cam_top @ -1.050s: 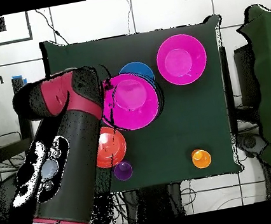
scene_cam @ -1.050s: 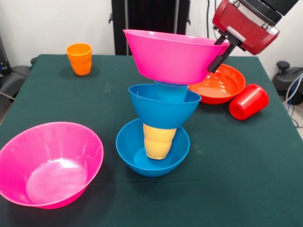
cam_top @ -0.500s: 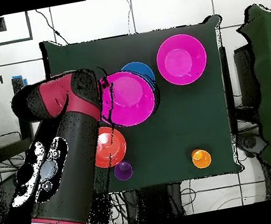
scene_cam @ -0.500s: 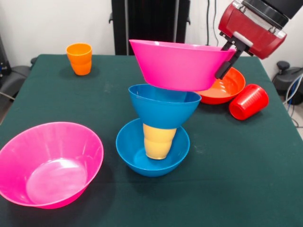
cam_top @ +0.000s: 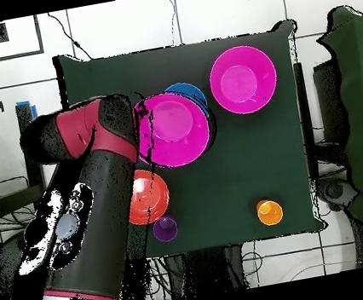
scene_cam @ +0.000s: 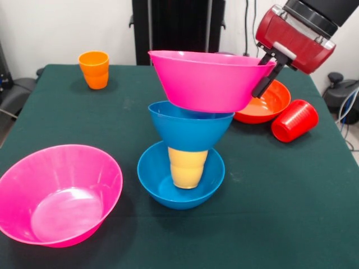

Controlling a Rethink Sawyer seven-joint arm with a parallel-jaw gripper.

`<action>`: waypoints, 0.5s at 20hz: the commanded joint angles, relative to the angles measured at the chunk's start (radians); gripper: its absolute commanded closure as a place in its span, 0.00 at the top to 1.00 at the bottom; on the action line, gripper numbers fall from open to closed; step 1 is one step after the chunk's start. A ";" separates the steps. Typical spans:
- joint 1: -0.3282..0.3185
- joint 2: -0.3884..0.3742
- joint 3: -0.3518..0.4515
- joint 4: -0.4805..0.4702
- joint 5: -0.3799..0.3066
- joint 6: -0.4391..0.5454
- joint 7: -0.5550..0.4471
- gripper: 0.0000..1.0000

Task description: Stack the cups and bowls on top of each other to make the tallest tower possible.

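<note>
1. Gripper pinching the right rim of a pink bowl, held tilted over the tower.
2. Tower at table centre: blue bowl, yellow cup standing in it, second blue bowl on the cup.
3. Second pink bowl, near left.
4. Orange cup, far left.
5. Orange-red bowl and tipped red cup, right.
6. Purple cup, seen from overhead.

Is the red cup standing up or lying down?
Lying down. The red cup rests on its side on the green table, beside the orange-red bowl, with its open mouth turned sideways toward the table's edge.
</note>
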 commanded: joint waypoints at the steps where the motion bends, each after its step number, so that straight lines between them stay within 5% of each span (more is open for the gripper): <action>1: -0.011 0.022 0.051 0.065 0.003 -0.064 0.174 0.00; 10: -0.012 0.013 0.049 0.054 0.018 -0.010 0.157 0.00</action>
